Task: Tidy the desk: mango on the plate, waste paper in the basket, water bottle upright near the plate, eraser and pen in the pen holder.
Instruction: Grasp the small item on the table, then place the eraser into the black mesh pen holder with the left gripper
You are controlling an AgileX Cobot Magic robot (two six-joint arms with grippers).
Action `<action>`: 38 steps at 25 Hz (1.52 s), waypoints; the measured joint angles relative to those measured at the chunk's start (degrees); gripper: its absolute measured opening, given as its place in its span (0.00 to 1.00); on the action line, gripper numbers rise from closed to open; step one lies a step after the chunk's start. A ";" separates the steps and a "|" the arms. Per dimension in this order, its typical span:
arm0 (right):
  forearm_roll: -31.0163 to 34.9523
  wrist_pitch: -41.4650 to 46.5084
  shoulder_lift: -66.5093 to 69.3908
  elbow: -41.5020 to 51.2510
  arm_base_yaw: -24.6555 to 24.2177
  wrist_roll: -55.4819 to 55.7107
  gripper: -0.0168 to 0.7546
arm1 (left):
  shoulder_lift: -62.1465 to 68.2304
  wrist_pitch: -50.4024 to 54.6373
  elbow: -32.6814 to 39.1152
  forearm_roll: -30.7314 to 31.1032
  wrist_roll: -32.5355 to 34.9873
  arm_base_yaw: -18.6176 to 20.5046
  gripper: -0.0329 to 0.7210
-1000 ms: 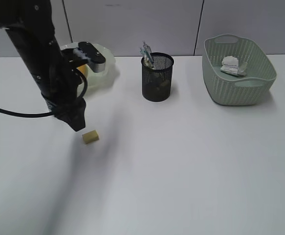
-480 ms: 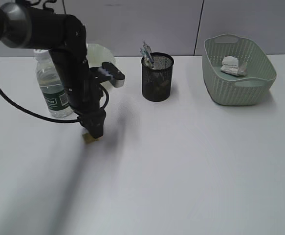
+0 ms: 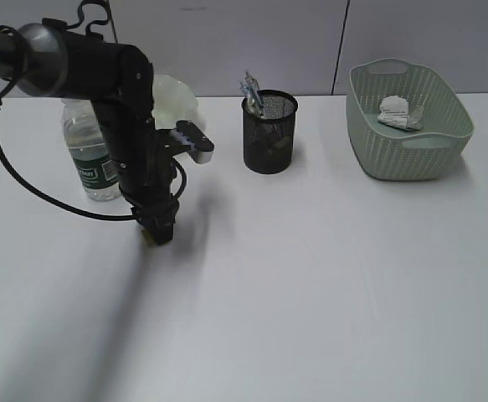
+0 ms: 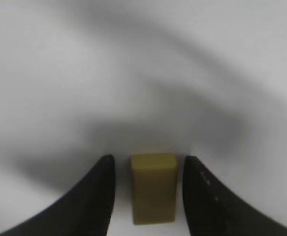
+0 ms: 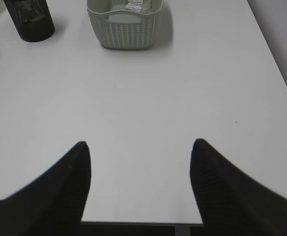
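Yellow rubber eraser (image 4: 153, 188) sits between my left tool's (image 4: 149, 189) narrowed, not-yet-touching jaws on the worktop (image 3: 327, 276); light, grippy, slightly yielding, so I judge its long sides best.

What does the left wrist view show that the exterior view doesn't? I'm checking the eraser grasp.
Only the left wrist view shows the eraser clearly, lying on the desk between the left hand's fingers, with a gap on each side. Only the exterior view shows the bottle upright, the plate, the pen holder and the basket with the paper. Both show the left hand down at the desk.
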 joint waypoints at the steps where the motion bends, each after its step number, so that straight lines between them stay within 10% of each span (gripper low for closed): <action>1: 0.00 0.00 0.00 0.00 0.00 0.00 0.67 | 0.00 -0.06 0.00 0.00 0.00 0.00 0.48; 8: 0.00 0.00 0.00 0.00 0.00 0.00 0.67 | 0.49 -0.18 -0.38 0.84 0.00 0.00 0.32; 27: 0.00 -0.05 0.00 0.00 0.00 0.00 0.67 | -12.73 7.25 -1.35 -6.78 -1.71 -3.43 0.31; 38: 0.00 -0.05 0.00 0.00 0.00 0.00 0.67 | -16.36 -28.69 -4.90 -20.55 -1.73 -3.91 0.31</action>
